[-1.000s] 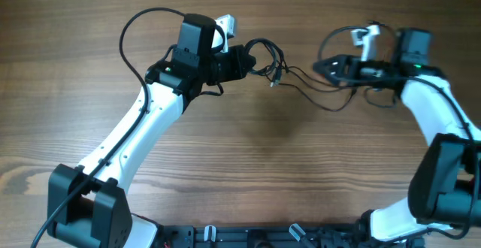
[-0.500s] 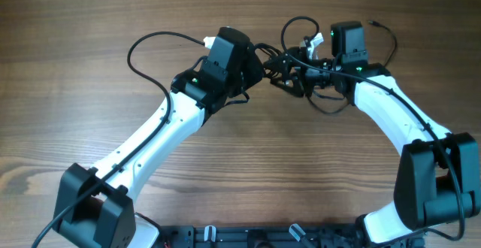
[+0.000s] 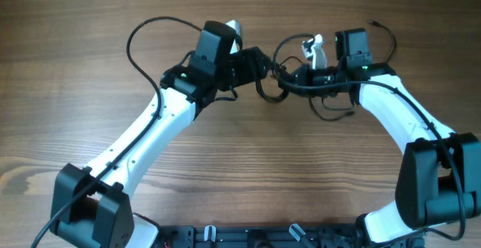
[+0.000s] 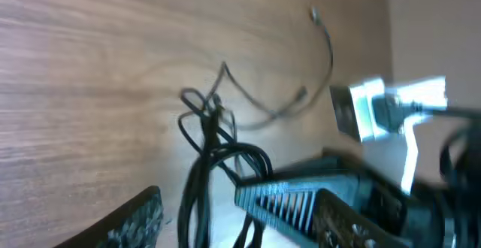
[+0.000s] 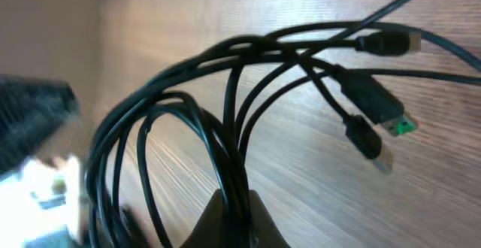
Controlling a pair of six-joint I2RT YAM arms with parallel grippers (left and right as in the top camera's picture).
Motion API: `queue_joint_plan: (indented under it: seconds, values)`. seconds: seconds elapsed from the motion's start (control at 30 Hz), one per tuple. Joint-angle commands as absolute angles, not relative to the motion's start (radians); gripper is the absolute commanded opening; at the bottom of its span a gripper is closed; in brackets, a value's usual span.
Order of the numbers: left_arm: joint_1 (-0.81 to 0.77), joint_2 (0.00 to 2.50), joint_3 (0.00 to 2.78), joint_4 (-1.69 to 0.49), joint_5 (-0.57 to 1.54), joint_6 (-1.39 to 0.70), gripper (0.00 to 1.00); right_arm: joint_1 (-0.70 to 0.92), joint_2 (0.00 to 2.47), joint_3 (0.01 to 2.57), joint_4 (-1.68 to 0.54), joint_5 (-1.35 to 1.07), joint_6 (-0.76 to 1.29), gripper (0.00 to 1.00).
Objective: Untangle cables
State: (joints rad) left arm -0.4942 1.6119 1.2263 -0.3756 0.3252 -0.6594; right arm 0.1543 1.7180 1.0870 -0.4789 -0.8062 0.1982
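Observation:
The cables (image 3: 268,95) are thin black cords bunched between my two grippers at the table's far middle, with loose ends trailing right (image 3: 331,114). My right gripper (image 3: 289,81) is shut on the bundle; in the right wrist view the cords (image 5: 225,128) run up from its pinched fingertips (image 5: 233,222). Their plug ends fan out over the wood, one with a green tip (image 5: 379,105). My left gripper (image 3: 263,62) stands open. In the left wrist view the cables (image 4: 199,180) hang loosely between its spread fingers (image 4: 139,218), touching neither, and a knot (image 4: 207,109) sits farther out.
The wooden table (image 3: 90,113) carries only the cords. The left arm's thick black cable (image 3: 139,37) loops at the back left. In the left wrist view the right gripper's ribbed finger (image 4: 301,192) lies close beside my left fingers. Both arm bases stand at the front edge.
My right arm moved in a short way to the left one, which hardly moved. My right gripper closed on the cable bundle, and my left gripper opened and let the cables go.

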Motion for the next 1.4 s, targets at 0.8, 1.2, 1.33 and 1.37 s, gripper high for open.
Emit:
queue_joint_plan:
  seconds: [0.8,1.2,1.33,1.37]
  values:
    - [-0.566,1.719,1.236,-0.476,0.223,-0.464,0.29,0.156,1.724,1.092,-0.583,-0.854,-0.211,0.04]
    - [-0.565,1.832,1.236,-0.556,0.212,-0.476,0.20,0.116,1.533,1.092,-0.519,-0.887,-0.239,0.04]
    - [-0.565,1.832,1.236,-0.598,0.212,-0.476,0.15,0.064,1.521,1.092,-0.393,-0.850,-0.037,0.04]
    - [-0.565,1.832,1.236,-0.604,0.212,-0.476,0.15,0.064,1.521,1.092,-0.382,-0.820,0.001,0.05]
